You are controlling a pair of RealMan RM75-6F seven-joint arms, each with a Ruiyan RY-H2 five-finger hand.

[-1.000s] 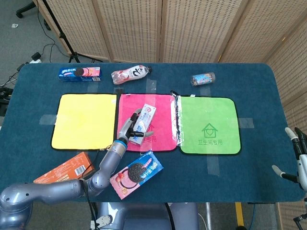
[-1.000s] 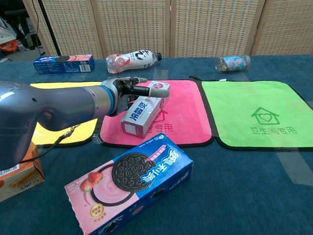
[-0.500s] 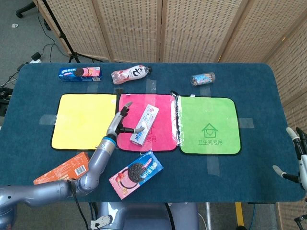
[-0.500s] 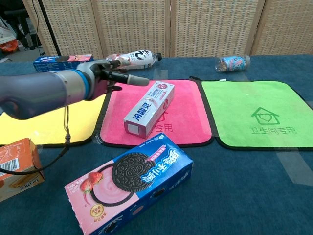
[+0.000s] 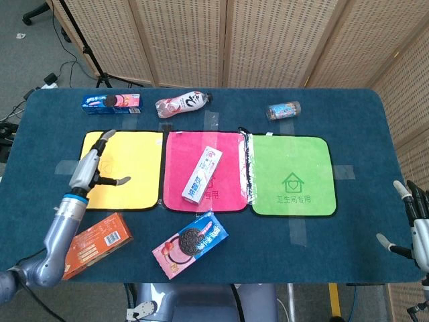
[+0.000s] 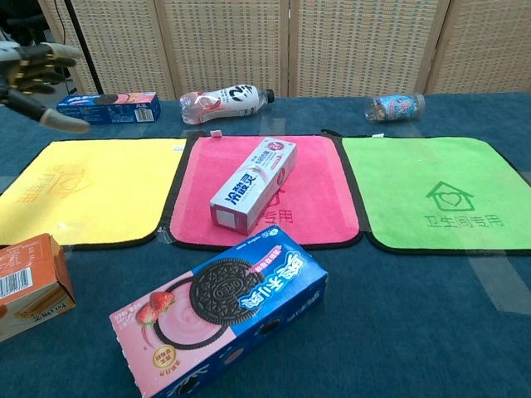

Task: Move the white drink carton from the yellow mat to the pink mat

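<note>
White drink carton (image 5: 202,174) lies flat on the pink mat (image 5: 181,151), released moments ago by the left robot hand (image 5: 94,163), now withdrawn, fingers spread and empty, over the yellow mat (image 5: 137,168); the move looks complete. The right robot hand (image 5: 410,221) idles open at the surface's right edge.

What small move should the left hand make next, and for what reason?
Probably only retreat to rest: the white drink carton already lies on the pink mat, apart from the left hand, which is open and holds nothing above the yellow mat.
</note>
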